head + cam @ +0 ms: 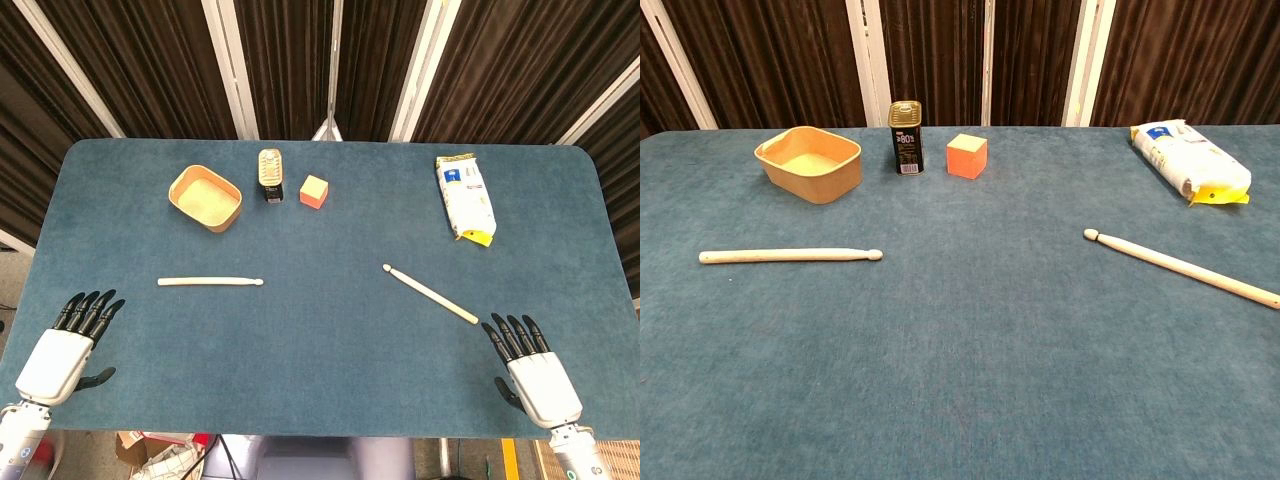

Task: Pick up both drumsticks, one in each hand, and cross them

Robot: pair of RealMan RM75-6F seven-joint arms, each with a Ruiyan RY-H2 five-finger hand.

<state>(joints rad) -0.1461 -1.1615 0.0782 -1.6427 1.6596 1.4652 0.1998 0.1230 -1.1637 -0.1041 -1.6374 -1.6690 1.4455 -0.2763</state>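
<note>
Two pale wooden drumsticks lie on the blue table. The left drumstick [210,282] [790,255] lies level, tip pointing right. The right drumstick [431,294] [1181,267] lies slanted, tip toward the table's middle, butt toward the near right. My left hand [68,350] hovers at the near left edge, fingers spread, holding nothing, well short of the left stick. My right hand [528,367] hovers at the near right edge, fingers spread and empty, its fingertips close to the right stick's butt. Neither hand shows in the chest view.
Along the far side stand a tan shallow tub [205,198] [809,164], a dark can [270,176] [905,138] and an orange cube [314,191] [966,156]. A white packet [465,196] [1188,160] lies at the far right.
</note>
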